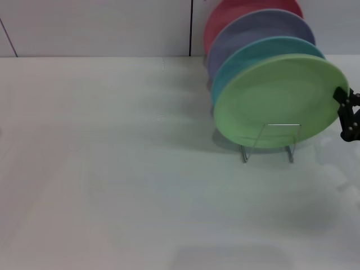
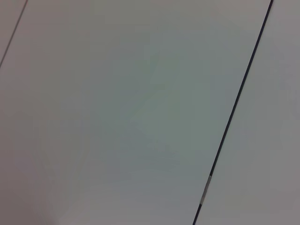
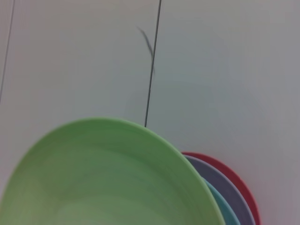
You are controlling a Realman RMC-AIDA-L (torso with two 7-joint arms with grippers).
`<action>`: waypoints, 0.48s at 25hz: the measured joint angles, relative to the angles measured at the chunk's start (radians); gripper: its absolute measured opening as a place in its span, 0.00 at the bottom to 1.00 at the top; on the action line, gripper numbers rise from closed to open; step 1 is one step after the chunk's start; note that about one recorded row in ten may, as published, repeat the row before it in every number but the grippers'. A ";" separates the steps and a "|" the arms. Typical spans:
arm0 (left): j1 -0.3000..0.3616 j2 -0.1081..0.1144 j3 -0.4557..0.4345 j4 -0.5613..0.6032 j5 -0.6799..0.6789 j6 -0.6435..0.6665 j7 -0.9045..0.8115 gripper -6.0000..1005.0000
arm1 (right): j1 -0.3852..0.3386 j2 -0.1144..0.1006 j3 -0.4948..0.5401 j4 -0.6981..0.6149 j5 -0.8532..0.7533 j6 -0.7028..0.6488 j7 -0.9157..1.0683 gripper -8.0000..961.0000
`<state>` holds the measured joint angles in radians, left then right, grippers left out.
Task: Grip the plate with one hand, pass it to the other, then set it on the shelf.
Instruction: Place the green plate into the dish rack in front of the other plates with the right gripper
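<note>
The light-green plate (image 1: 278,101) stands upright in the front slot of the silver wire shelf (image 1: 270,143), at the right of the table in the head view. Its green face (image 3: 103,178) also fills the lower part of the right wrist view. My right gripper (image 1: 347,115) shows as a black part at the head view's right edge, right at the plate's right rim; it is closed on the rim. My left gripper is out of view, and the left wrist view shows only a white surface with a dark seam (image 2: 234,112).
Behind the green plate, a turquoise plate (image 1: 253,53), a lavender plate (image 1: 247,31) and a red plate (image 1: 225,14) stand upright in the same rack. White table (image 1: 112,169) stretches to the left and front. A white wall rises behind.
</note>
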<state>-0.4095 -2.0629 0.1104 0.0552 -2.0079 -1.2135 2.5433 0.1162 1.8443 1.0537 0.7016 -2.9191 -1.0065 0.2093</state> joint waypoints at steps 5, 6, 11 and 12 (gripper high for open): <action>0.000 0.000 0.000 0.000 0.000 -0.002 0.000 0.73 | 0.015 0.009 -0.003 -0.037 0.000 -0.023 0.019 0.14; 0.000 0.000 0.000 0.000 0.000 -0.002 0.000 0.73 | 0.015 0.009 -0.003 -0.037 0.000 -0.023 0.019 0.14; -0.001 0.000 0.000 0.000 0.000 -0.003 0.000 0.73 | 0.017 0.010 -0.013 -0.050 0.000 -0.023 0.023 0.14; -0.001 0.000 0.000 0.000 0.000 -0.003 0.000 0.73 | 0.017 0.010 -0.013 -0.053 0.000 -0.023 0.025 0.14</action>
<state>-0.4105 -2.0626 0.1104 0.0554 -2.0079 -1.2166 2.5432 0.1335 1.8546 1.0405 0.6484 -2.9191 -1.0297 0.2339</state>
